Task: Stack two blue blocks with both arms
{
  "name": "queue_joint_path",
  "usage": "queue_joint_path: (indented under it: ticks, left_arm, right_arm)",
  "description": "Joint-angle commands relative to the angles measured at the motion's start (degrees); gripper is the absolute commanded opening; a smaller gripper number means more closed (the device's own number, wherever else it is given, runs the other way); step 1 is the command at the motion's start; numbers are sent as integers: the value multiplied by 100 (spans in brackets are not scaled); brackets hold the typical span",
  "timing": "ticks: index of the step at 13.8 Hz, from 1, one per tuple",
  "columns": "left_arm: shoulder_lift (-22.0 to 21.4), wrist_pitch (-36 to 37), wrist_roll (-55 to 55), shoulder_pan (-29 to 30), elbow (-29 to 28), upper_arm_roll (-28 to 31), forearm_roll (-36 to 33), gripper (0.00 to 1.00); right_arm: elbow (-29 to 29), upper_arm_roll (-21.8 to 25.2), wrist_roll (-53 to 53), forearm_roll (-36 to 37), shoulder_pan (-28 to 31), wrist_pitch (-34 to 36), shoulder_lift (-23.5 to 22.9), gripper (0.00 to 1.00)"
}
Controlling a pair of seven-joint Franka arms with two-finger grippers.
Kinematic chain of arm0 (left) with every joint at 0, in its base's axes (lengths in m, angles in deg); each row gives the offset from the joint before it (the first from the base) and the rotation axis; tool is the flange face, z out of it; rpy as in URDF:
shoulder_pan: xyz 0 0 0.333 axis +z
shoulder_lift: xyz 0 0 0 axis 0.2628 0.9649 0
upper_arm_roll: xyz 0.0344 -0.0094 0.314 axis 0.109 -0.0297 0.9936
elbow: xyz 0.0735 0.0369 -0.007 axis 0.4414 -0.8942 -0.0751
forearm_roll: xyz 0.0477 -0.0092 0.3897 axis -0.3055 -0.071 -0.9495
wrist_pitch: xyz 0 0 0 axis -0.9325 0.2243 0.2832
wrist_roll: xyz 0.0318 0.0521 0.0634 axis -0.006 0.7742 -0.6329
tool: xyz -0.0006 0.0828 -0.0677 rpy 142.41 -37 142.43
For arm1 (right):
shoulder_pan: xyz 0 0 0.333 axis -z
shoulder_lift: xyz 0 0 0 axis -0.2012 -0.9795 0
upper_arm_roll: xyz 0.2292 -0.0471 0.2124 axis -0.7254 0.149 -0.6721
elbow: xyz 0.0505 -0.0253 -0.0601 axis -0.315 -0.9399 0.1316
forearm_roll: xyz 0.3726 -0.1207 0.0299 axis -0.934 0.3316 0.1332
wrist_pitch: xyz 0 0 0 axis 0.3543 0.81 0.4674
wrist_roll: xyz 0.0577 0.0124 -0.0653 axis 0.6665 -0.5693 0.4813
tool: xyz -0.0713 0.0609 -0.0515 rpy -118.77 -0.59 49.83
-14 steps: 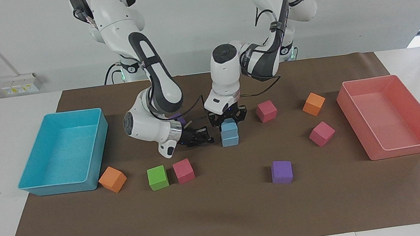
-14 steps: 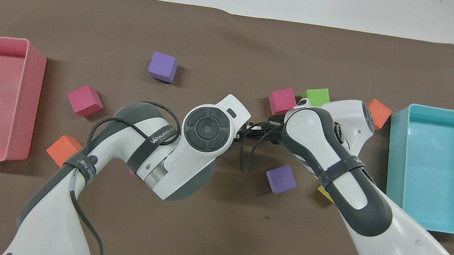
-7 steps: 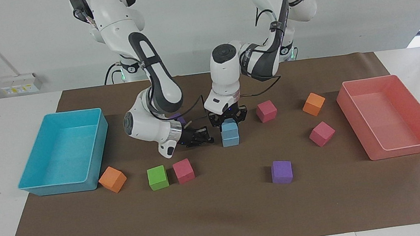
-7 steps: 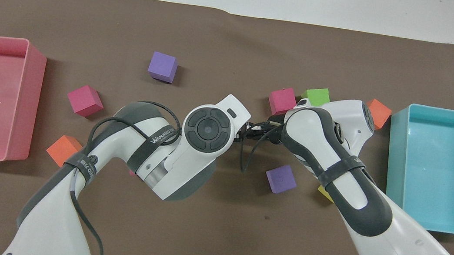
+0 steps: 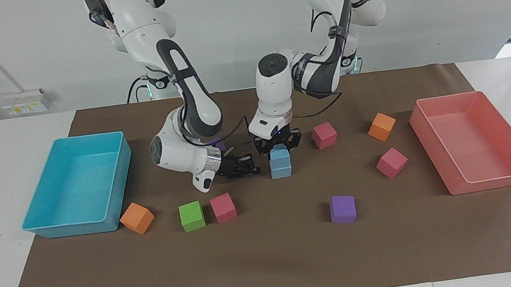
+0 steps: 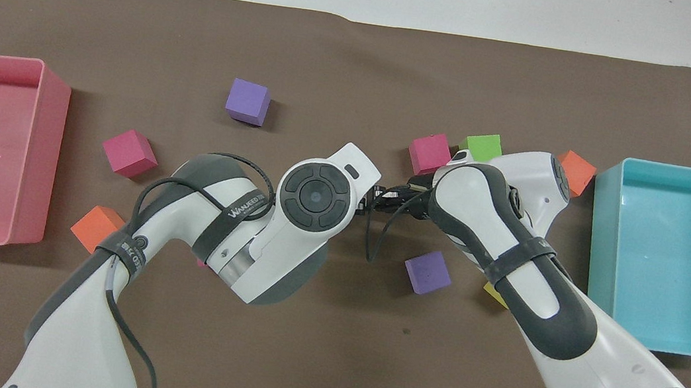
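Two light-blue blocks stand as a stack in the middle of the brown mat. The upper blue block (image 5: 279, 154) rests on the lower blue block (image 5: 281, 169). My left gripper (image 5: 278, 146) comes straight down on the stack and is shut on the upper block. My right gripper (image 5: 255, 168) lies low and sideways beside the stack, toward the right arm's end of the table. It is shut on nothing, its tips a small gap from the lower block. In the overhead view the left arm's wrist (image 6: 317, 195) hides the stack.
A turquoise tray (image 5: 112, 182) stands at the right arm's end, a pink tray (image 5: 497, 181) at the left arm's end. Loose cubes lie around: orange (image 5: 137, 218), green (image 5: 192, 216), pink (image 5: 223, 207), purple (image 5: 342, 209), magenta (image 5: 391, 162), orange (image 5: 381, 126), magenta (image 5: 324, 135).
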Motion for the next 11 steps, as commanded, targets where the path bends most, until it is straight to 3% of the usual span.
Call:
queue_joint_path:
  ticks: [1,4,5,9,10,11]
  left_arm:
    - [-134,-20,-64,-96,-118,109,-151,60]
    - [-143,-38,-29,-61,-153,109,-159,64]
    - [-143,-29,-29,-61,-162,109,-151,76]
    - [-143,-20,-29,-70,-162,92,-151,79]
    - [-143,-29,-12,-70,-162,92,-151,97]
    - [-143,-29,6,-70,-145,92,-151,100]
  right_arm:
    - [-99,-34,147,-211,3,-160,45,0]
    - [-99,-34,147,-219,3,-160,45,0]
    - [-99,-34,147,-211,3,-160,45,0]
    - [-99,-34,139,-219,3,-160,45,0]
    - [-99,-34,139,-211,3,-160,45,0]
    - [-99,-34,139,-211,3,-160,45,0]
